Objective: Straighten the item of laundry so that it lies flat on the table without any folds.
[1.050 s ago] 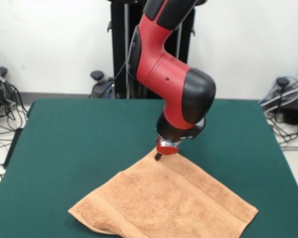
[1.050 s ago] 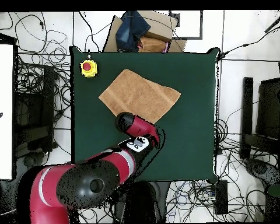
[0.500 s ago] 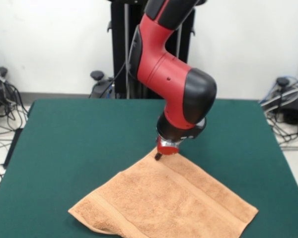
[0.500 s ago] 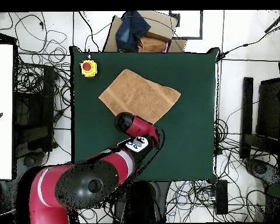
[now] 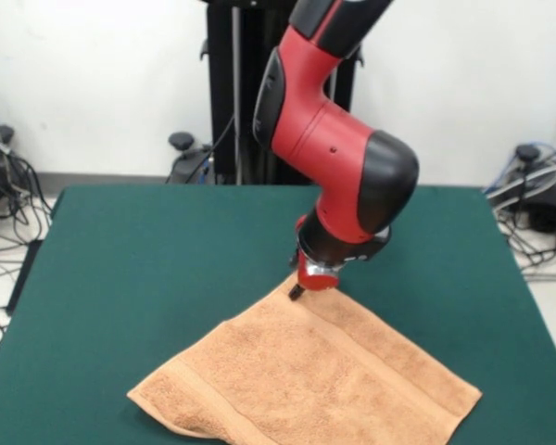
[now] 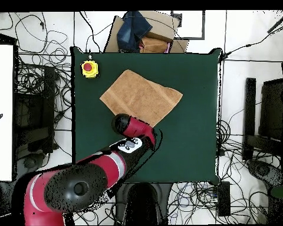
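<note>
The towel (image 5: 306, 375) sits on the near part of the green table (image 5: 148, 269) in the front view, turned like a diamond, one corner pointing away toward the far side and the opposite edges running down to the near edge of the picture. It looks spread out and mostly flat, with a woven band crossing it near the far corner and another near the left corner. The near-left hem looks a little thick, whether doubled or just the hem I cannot tell.

The red and black arm (image 5: 338, 158) comes down over the middle of the table, and its gripper (image 5: 296, 292) is right at the towel's far corner, the dark tip touching or just above the cloth there. Open or closed? No way to tell from here; the tip is too small.

From above, the towel (image 6: 141, 97) lies in the table's (image 6: 197, 141) half farther from the robot's base, and a yellow box with a red button (image 6: 89, 69) sits near a table corner, apart from the towel. The arm (image 6: 132, 126) covers the gripper.
</note>
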Controlling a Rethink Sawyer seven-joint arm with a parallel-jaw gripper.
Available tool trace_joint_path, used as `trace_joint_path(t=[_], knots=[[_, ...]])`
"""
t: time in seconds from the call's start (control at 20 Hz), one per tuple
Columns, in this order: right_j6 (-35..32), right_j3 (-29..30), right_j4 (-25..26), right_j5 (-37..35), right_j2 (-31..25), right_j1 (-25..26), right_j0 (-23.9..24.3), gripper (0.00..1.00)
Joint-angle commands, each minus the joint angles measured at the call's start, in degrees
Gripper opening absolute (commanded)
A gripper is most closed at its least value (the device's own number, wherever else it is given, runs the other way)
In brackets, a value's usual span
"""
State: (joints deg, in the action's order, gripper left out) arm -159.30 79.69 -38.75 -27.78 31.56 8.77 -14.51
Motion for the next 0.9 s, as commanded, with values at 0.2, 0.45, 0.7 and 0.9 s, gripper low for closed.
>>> trace_joint_path(t=[0.2,0.45,0.7,0.9], knots=[[-17.5,-6.8,-4.0,-2.5,-1.3,5.1,-1.3,1.0],[-17.8,-7.3,-4.6,-2.1,-0.1,5.9,-2.2,0.0],[-17.4,-7.1,-5.2,-1.5,-0.5,5.7,-2.4,0.0],[-17.3,-7.3,-5.7,-1.9,-0.7,5.6,-2.7,0.0]])
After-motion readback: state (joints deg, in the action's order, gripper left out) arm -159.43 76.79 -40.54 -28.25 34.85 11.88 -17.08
